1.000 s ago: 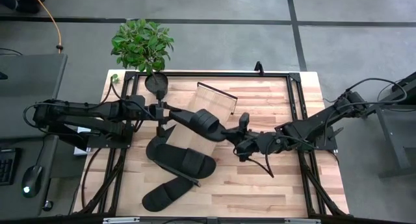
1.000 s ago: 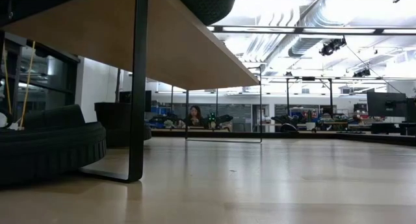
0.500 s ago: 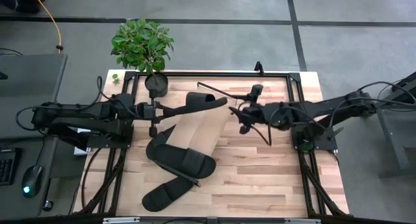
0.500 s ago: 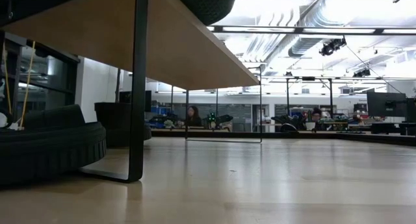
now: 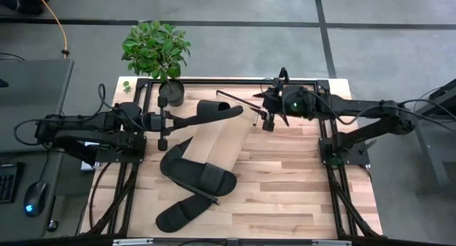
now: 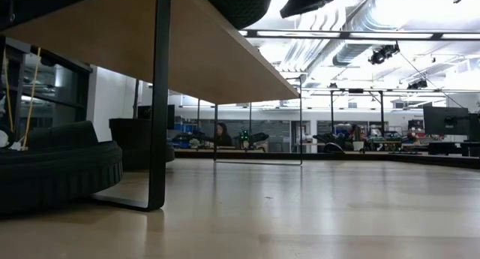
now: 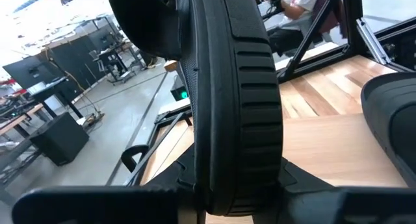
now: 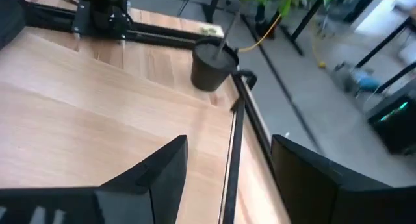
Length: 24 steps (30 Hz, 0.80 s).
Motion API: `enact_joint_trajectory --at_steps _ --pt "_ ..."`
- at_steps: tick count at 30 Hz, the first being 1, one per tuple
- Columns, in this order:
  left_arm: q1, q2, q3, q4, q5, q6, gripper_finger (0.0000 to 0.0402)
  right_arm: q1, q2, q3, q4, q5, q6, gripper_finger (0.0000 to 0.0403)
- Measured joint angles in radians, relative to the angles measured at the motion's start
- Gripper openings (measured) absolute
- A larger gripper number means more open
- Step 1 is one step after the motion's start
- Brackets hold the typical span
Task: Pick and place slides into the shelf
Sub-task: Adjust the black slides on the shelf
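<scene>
One slide [image 5: 214, 112] now off right tool [image 5: 266, 120].

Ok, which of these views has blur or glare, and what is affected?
Right wrist view: the floor beyond the table and the potted plant are smeared. Low view: bright ceiling glare washes out the top; the shelf underside is shaded. Left wrist view: the slide fills the frame, fairly sharp. High view: even light.

Even overhead light (soft shadows), rt wrist view blurred.

Four black slides [image 5: 199, 176], one wooden shelf [image 5: 217, 142], one potted plant [image 5: 158, 52], two robot arms [image 5: 92, 128]
</scene>
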Motion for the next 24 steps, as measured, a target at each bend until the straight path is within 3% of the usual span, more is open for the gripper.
enact_joint_trajectory --at_steps 7,13,24 --pt "0.000 0.000 0.000 -0.001 0.000 0.017 0.0061 -0.115 0.018 0.000 -0.028 -0.149 0.083 0.0213" --pt "0.001 0.000 0.000 0.000 0.004 0.016 0.0065 -0.183 0.121 0.015 -0.055 -0.222 0.101 0.0213" --pt "0.001 0.001 0.000 -0.003 0.005 0.016 0.0066 -0.241 0.395 0.363 -0.361 -0.217 0.076 0.0213"
